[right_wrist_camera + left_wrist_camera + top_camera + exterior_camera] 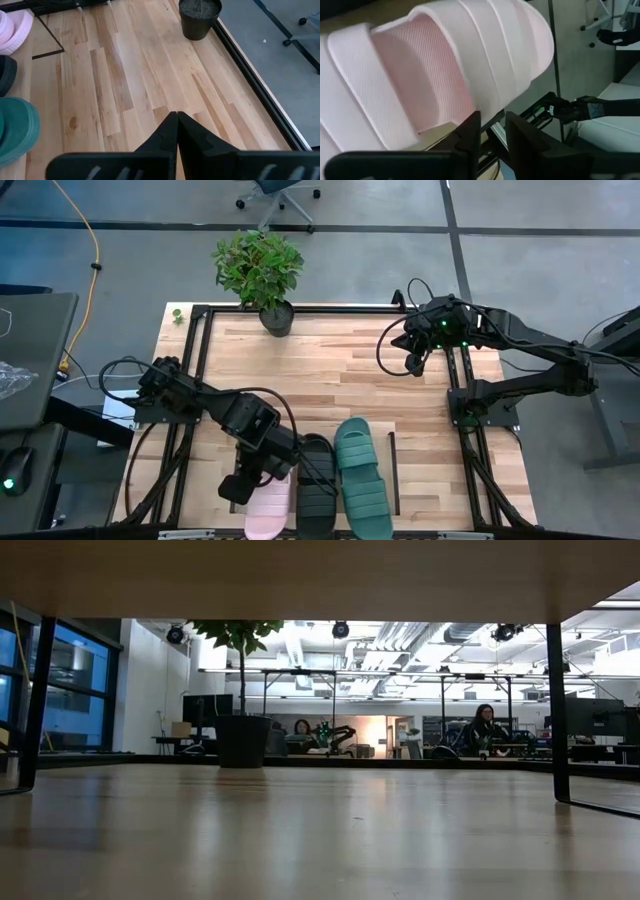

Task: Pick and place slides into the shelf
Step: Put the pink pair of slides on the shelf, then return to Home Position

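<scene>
Three slides lie side by side at the table's near edge, on the shelf between its thin black rails (393, 470). They are the pale pink slide (270, 515) on the left, the black slide (317, 485) in the middle and the teal-green slide (360, 478) on the right. My left gripper (258, 476) is at the pink slide's far end, slightly open beside it; the slide fills the left wrist view (435, 70). My right gripper (414, 362) is shut and empty over the far right of the table. My left gripper has the pink slide's side edge (487, 111) beside its two fingertips (472, 122), with nothing between them. A narrow gap stays between the fingers. In the high view the gripper comes from above and the far side, and the slide lies in line with the other two.
A potted plant (262, 272) stands at the table's far edge, with bare wood between it and the slides. A black outer frame (460, 395) runs along the table's sides. The low view shows the pot (243, 740) and people in the room behind.
</scene>
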Tool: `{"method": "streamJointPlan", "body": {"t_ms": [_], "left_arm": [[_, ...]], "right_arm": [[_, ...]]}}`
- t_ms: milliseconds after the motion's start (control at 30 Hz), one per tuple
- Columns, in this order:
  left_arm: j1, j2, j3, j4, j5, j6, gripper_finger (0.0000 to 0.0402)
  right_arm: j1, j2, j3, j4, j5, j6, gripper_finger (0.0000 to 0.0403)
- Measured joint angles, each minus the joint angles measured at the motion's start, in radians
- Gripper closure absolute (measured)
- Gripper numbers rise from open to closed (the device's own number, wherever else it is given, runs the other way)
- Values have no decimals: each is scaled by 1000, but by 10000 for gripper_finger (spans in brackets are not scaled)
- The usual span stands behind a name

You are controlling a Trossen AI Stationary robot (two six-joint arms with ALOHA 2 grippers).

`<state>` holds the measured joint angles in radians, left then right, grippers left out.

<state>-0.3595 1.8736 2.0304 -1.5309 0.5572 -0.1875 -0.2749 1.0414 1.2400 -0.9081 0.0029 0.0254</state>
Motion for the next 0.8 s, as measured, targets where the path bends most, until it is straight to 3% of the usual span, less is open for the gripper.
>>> {"method": "streamJointPlan", "body": {"t_ms": [567,800], "left_arm": [[27,-3,-1,-17,-10,1,335],[33,-31,-1,-14,-59,-8,335]], "right_arm": [[0,0,0,0,-3,2,403],[0,0,0,0,-3,0,403]]}}
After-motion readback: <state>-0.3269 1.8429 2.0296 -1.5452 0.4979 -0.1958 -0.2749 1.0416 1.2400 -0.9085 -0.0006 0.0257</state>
